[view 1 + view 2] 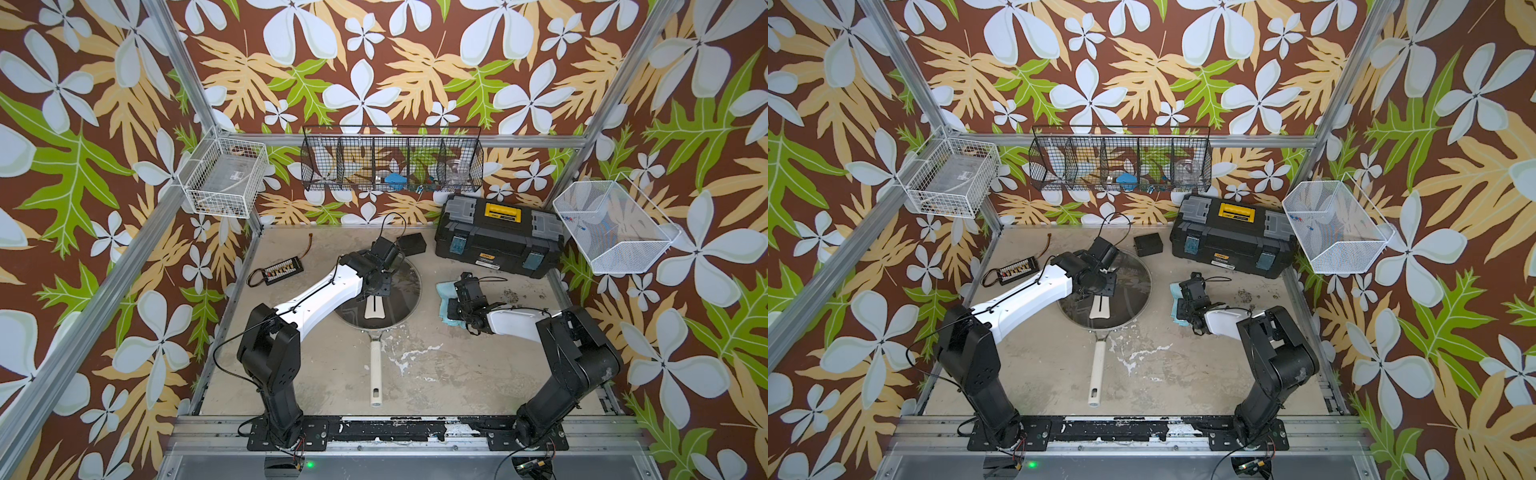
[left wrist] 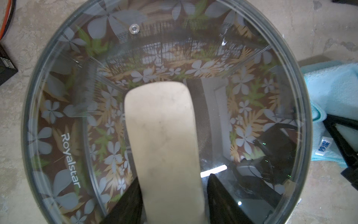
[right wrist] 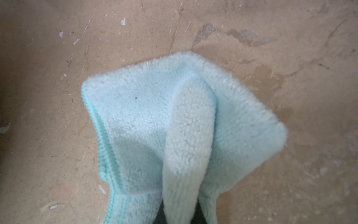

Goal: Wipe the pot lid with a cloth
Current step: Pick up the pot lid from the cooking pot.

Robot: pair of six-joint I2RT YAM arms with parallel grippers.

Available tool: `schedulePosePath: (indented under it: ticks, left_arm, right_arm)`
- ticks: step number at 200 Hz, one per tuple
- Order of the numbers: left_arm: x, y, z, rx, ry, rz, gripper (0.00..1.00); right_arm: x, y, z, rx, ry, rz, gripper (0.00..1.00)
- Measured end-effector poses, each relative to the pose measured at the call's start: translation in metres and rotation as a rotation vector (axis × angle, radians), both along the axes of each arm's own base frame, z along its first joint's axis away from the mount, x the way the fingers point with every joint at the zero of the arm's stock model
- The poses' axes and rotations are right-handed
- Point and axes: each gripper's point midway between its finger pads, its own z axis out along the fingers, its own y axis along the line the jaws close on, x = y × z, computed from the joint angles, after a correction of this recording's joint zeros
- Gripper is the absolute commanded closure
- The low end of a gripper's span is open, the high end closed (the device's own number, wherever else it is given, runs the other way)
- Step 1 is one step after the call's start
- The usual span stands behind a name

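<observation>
In both top views the pot lid point(image 1: 405, 291) point(image 1: 1136, 286) is being supported flat by the frying pan point(image 1: 376, 374), with the left gripper point(image 1: 376, 293) lowered onto its bar handle point(image 1: 376, 311), probably to steady it. Just beside, the cloth point(image 1: 445, 289) is being covered by the right gripper point(image 1: 460, 309). In the left wrist view the bar handle point(image 2: 162, 135) is being flanked by both fingers point(image 2: 124, 205), though a firm clamp cannot be told. In the right wrist view a fold of the cloth point(image 3: 155, 116) is being pinched tight, ready for carrying over.

A robot test booth
Aluminium frame point(image 1: 532, 142), flower-print walls point(image 1: 374, 62), hung wire baskets point(image 1: 392, 166), a toolbox point(image 1: 498, 239), arms point(image 1: 320, 299) bolted to a rail point(image 1: 415, 440).
</observation>
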Motion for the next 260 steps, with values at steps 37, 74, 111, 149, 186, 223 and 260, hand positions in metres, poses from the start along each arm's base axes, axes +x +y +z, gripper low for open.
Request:
schedulePosePath:
  ticks: [37, 74, 111, 149, 186, 223, 260]
  left_arm:
    - [0.0, -0.001, -0.007, 0.018, 0.017, -0.001, 0.46]
    - [0.0, 0.0, -0.008, 0.018, 0.017, 0.034, 0.65]
    - [0.001, -0.003, -0.007, 0.026, 0.02, -0.009, 0.93]
    - [0.0, -0.003, -0.004, 0.025, 0.026, -0.004, 1.0]
    - [-0.006, -0.001, 0.0, 0.036, 0.047, -0.008, 1.0]
    - [-0.01, 0.003, 0.0, 0.055, 0.062, -0.002, 1.0]
    - [-0.014, 0.007, 0.023, 0.027, 0.013, 0.001, 1.0]
  right_arm:
    - [0.0, 0.0, 0.0, 0.0, -0.003, 0.004, 1.0]
    - [-0.001, 0.0, 0.0, -0.001, -0.006, 0.011, 1.0]
    - [-0.001, 0.0, 0.0, -0.001, -0.006, 0.011, 1.0]
    - [-0.001, 0.0, 0.0, -0.002, -0.007, 0.012, 1.0]
    - [-0.001, 0.0, 0.0, -0.003, -0.007, 0.013, 1.0]
    - [-0.001, 0.0, 0.0, -0.003, -0.007, 0.014, 1.0]
    - [-0.003, 0.0, 0.0, 0.0, -0.011, 0.019, 1.0]
